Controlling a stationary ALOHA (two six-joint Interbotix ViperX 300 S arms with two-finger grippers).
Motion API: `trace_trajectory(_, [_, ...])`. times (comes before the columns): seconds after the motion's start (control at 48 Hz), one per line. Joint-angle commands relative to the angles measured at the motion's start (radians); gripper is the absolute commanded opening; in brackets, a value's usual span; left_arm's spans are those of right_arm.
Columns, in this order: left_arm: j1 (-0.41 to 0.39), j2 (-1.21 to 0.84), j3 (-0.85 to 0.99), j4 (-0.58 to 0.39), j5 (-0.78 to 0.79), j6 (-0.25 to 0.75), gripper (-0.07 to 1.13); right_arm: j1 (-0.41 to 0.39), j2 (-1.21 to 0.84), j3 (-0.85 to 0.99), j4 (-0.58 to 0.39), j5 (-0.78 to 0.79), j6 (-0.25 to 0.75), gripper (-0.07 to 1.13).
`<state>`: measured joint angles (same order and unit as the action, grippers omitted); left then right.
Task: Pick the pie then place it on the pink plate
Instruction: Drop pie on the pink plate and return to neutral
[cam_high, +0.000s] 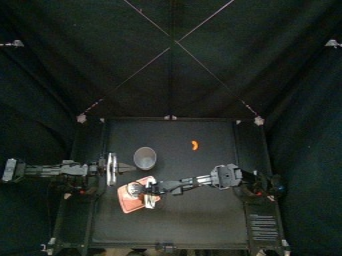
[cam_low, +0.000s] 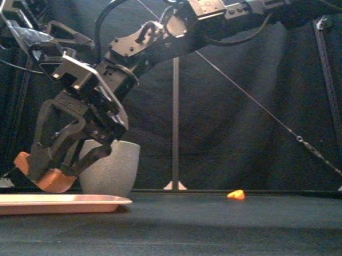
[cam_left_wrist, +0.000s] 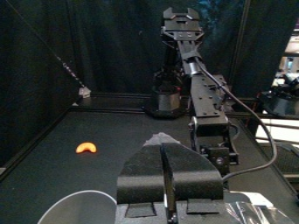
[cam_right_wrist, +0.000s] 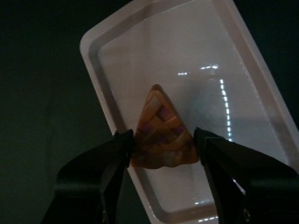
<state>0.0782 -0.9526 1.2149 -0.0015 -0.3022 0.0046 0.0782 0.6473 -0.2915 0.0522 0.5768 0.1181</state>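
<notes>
Overall, the black bench (cam_high: 201, 215) is enclosed by black curtains (cam_high: 80, 60) at the back and both sides. At near left lies the pink plate (cam_low: 80, 202), with a grey cup (cam_low: 118, 170) behind it and a small orange toy (cam_low: 235, 195) well apart, far right. The pie (cam_right_wrist: 158, 118) is a triangular wedge with an orange-brown lattice crust. The right hand (cam_right_wrist: 162, 138) pinches it just over the plate. The left hand (cam_left_wrist: 167, 171), pressed together, sits left of the cup.

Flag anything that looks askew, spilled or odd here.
Nothing stands out. The right gripper holds the pie slice over the pink tray. The grey cup stands upright beside it, and a small orange toy lies alone farther back. The left gripper rests shut near the cup.
</notes>
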Motion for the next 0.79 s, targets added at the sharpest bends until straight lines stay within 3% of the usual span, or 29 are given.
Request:
trace_trajectory(0.021, [0.003, 0.003, -0.011, 0.003, -0.009, 0.002, -0.01, -0.005, -0.029, -0.034, -0.012, -0.002, 0.005, 0.9])
trace_trajectory(0.125, [0.008, 0.003, -0.006, 0.0, -0.008, 0.002, -0.01, -0.006, -0.034, -0.028, -0.02, 0.003, 0.003, 0.96])
trace_trajectory(0.438, [0.008, 0.003, 0.002, -0.002, -0.008, 0.0, -0.01, -0.006, -0.087, 0.031, -0.04, -0.006, 0.002, 0.96])
trace_trajectory(0.792, [0.011, 0.003, 0.002, 0.0, -0.009, 0.0, -0.01, 0.015, -0.322, 0.354, -0.048, -0.282, 0.002, 0.96])
